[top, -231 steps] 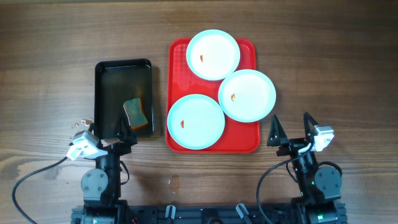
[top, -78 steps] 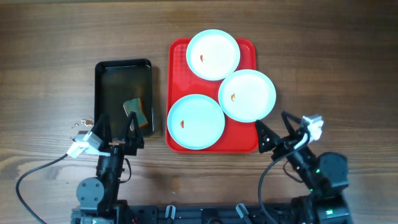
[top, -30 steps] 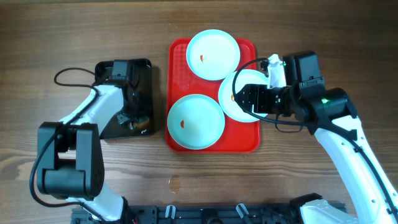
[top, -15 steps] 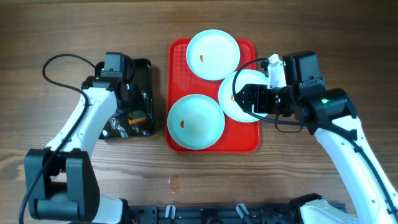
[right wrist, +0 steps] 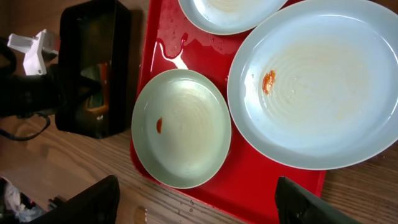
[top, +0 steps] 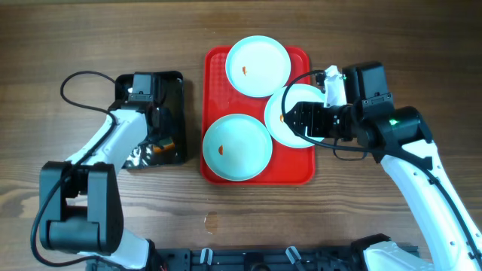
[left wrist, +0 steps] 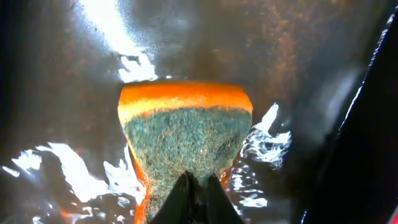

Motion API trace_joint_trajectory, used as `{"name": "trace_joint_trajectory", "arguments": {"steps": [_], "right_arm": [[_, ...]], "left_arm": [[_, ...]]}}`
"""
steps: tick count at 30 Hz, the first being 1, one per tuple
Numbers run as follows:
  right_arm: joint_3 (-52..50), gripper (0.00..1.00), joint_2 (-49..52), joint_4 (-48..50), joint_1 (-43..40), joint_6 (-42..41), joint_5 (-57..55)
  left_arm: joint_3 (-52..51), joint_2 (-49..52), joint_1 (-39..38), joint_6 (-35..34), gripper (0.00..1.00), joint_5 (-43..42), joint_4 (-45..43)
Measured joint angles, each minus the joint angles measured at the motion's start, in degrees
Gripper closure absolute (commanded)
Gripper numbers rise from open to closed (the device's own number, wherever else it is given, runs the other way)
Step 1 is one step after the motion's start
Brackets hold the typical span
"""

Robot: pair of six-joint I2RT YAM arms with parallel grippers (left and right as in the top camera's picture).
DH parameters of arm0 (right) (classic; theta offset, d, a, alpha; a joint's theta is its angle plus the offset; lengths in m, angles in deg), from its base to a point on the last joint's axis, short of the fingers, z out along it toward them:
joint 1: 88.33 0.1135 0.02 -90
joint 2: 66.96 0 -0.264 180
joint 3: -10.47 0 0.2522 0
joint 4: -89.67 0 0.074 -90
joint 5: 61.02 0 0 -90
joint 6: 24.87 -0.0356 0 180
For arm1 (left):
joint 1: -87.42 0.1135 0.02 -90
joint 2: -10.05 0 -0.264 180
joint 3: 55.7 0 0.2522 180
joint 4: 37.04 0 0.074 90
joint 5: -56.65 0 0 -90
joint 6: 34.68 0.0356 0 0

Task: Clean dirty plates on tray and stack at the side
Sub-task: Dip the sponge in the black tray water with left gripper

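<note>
Three round pale-blue shallow-rimmed plates (top: 258, 66), all lying on the large bright red rectangular plastic tray (top: 218, 86), each with a small orange-red smear (right wrist: 268, 81) near its centre; the rightmost juts past the tray's right edge. Judged stiff, glossy, slick when wet and breakable, so best taken at the rim. Right tool (right wrist: 198, 183) hovers above the rightmost plate, fingers spread wide, holding nothing. Beside the red tray on the wooden worktop (top: 376, 45), a smaller black rectangular tray (top: 169, 77) holds water (left wrist: 267, 134) and a soft orange-and-green sponge (left wrist: 183, 134) — left tool (left wrist: 198, 186) pinched onto its edge.

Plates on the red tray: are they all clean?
No, all three plates on the red tray show a small orange-red smear.
</note>
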Motion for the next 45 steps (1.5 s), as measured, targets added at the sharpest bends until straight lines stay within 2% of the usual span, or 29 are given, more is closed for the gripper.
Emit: {"name": "trace_joint_trajectory", "arguments": {"steps": [3,5,6,8,12,17,22,23,25,26,34,36,39,40,45], "right_arm": [[0.0,0.19,0.0,0.0,0.0,0.0,0.0],[0.0,0.19,0.0,0.0,0.0,0.0,0.0],[0.0,0.19,0.0,0.0,0.0,0.0,0.0],[0.0,0.19,0.0,0.0,0.0,0.0,0.0],[0.0,0.2,0.0,0.0,0.0,0.0,0.0],[0.0,0.19,0.0,0.0,0.0,0.0,0.0],[0.0,0.19,0.0,0.0,0.0,0.0,0.0],[0.0,0.19,0.0,0.0,0.0,0.0,0.0],[0.0,0.19,0.0,0.0,0.0,0.0,0.0],[0.0,0.19,0.0,0.0,0.0,0.0,0.0],[0.0,0.19,0.0,0.0,0.0,-0.1,0.0],[0.0,0.19,0.0,0.0,0.0,-0.4,0.0],[0.0,0.19,0.0,0.0,0.0,-0.9,0.0],[0.0,0.19,0.0,0.0,0.0,-0.9,0.0],[0.0,0.19,0.0,0.0,0.0,-1.3,0.0]], "left_arm": [[0.4,0.0,0.0,0.7,0.94,-0.1,2.6],[1.1,-0.5,0.0,1.1,0.64,-0.3,5.2],[1.4,-0.9,0.0,1.3,0.54,-0.5,6.2],[1.9,-2.4,0.0,1.7,0.47,-0.8,7.3],[2.7,-6.1,0.0,1.9,0.47,-0.8,8.3],[2.1,-5.8,0.0,1.7,0.63,0.3,5.0],[-1.0,-1.7,0.0,1.2,0.69,0.5,1.5],[-1.2,-1.2,0.0,1.2,0.73,0.6,1.5],[-1.3,-0.2,0.0,1.2,0.96,0.6,1.5],[-1.3,0.0,0.0,1.1,0.96,0.6,1.5],[1.6,-1.8,0.0,2.9,0.96,0.1,8.2],[2.5,-4.0,0.0,3.1,0.84,0.0,9.1],[3.8,-7.3,0.0,3.5,0.55,0.0,10.4],[4.0,-7.7,0.0,3.9,0.5,0.0,10.8],[3.5,-7.4,0.0,4.0,0.5,0.0,10.3]]}}
